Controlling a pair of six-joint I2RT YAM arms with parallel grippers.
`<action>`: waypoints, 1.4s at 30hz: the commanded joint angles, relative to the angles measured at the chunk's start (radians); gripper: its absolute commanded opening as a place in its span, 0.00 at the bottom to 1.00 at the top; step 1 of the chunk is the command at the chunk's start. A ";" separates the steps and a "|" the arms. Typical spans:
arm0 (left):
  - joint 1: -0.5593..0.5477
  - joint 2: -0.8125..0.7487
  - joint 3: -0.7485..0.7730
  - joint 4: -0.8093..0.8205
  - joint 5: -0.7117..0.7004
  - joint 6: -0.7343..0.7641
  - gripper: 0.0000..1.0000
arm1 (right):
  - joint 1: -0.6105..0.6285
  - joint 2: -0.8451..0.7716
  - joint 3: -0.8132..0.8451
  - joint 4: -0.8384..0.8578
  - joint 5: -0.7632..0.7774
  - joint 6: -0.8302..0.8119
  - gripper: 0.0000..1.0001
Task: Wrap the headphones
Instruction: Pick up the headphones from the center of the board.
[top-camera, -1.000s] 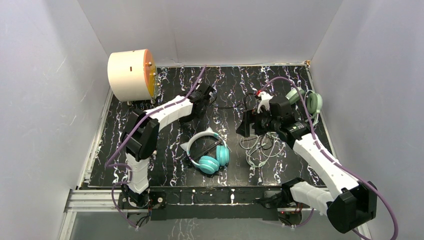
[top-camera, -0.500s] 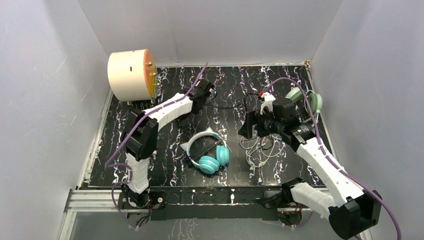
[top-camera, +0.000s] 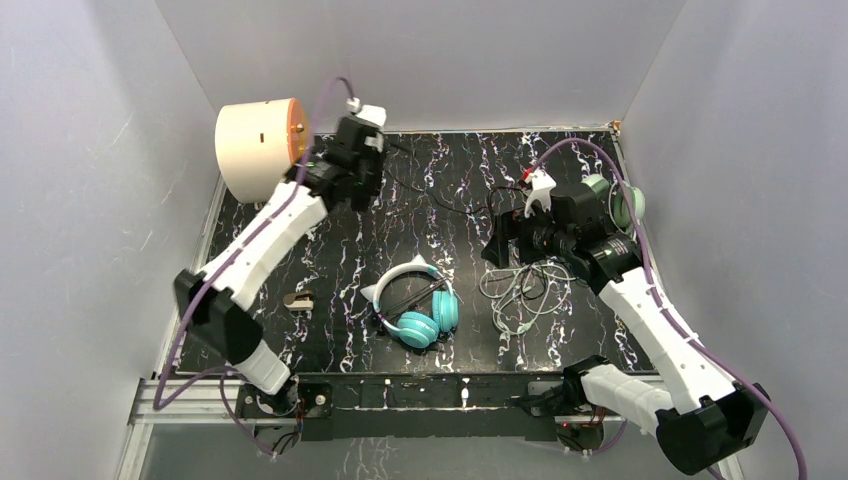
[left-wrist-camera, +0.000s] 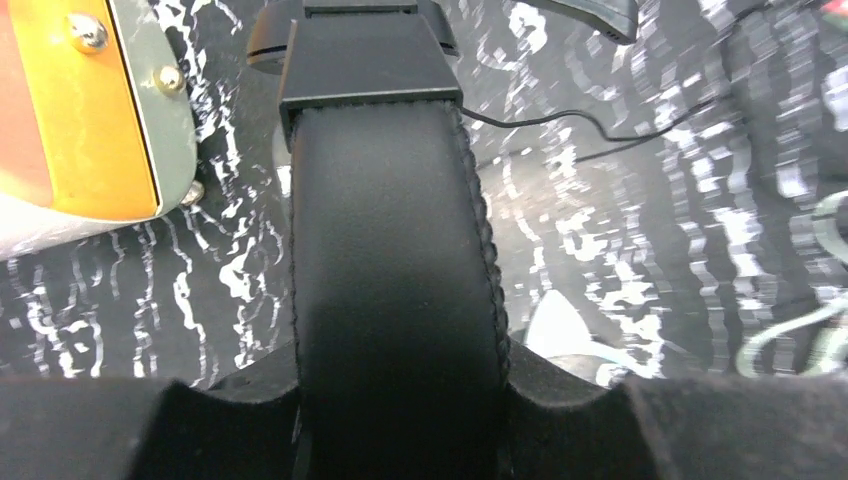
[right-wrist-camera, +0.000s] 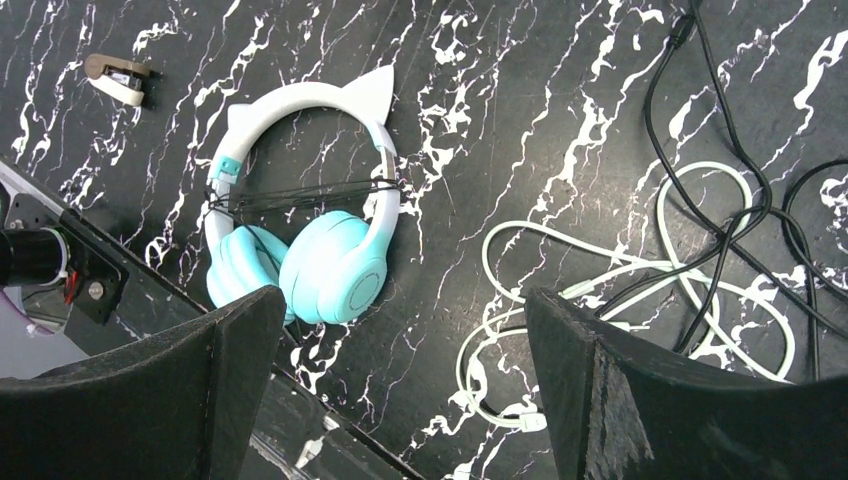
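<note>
Lift seen overhead: the left gripper (top-camera: 355, 150) has been raised toward the cream drum (top-camera: 258, 150). At the left wrist its fingers are seen clamped on the padded band of the all-black headset (left-wrist-camera: 395, 280), with the thin black cable (left-wrist-camera: 530, 120) trailing, yet to be wound. At the right wrist, the wide-open right gripper (right-wrist-camera: 395, 330) is shown above the already wound teal cat-ear headset (right-wrist-camera: 335, 270) and the loose pale cable (right-wrist-camera: 530, 233), detail lost overhead.
</note>
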 joint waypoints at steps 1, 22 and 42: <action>0.114 -0.180 0.053 -0.006 0.347 -0.125 0.00 | 0.002 0.023 0.093 -0.007 -0.031 -0.060 0.99; 0.287 -0.355 -0.521 1.426 1.522 -1.309 0.00 | -0.253 0.130 0.072 0.916 -0.853 0.559 0.99; 0.149 -0.380 -0.551 1.274 1.419 -1.227 0.00 | 0.060 0.288 0.474 0.282 -0.282 -0.022 0.90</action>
